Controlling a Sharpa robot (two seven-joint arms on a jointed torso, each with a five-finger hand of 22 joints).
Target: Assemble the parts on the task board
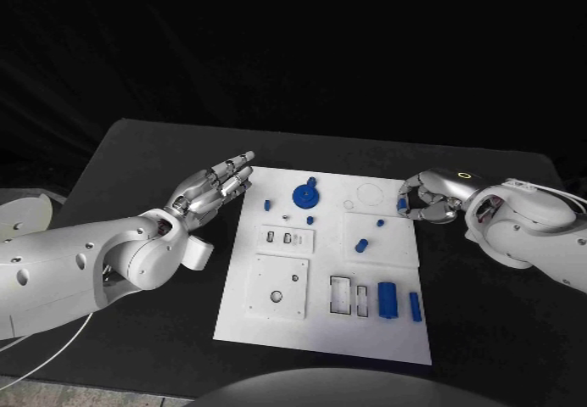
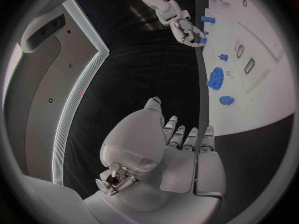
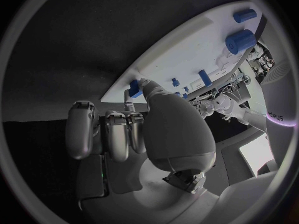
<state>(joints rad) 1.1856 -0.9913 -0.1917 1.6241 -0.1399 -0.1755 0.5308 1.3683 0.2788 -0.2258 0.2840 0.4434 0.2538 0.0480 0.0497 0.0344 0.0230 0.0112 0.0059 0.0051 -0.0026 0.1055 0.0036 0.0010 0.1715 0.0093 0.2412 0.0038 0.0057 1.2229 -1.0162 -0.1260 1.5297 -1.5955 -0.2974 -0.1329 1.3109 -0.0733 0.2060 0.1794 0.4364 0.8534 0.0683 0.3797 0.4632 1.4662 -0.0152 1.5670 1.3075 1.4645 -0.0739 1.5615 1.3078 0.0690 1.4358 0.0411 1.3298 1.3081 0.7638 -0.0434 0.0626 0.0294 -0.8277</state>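
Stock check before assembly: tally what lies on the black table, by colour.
Blue: 8, being the round toothed blue gear and 7 smaller blue parts, one of them at the fingertips of the right hand
White: 1, the flat white task board
Total: 9

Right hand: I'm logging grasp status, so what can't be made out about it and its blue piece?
- Head view: the curled fingers of the right hand hide most of the blue piece.
- Right wrist view: the thumb covers the contact with the blue piece, so a firm grip is unconfirmed.
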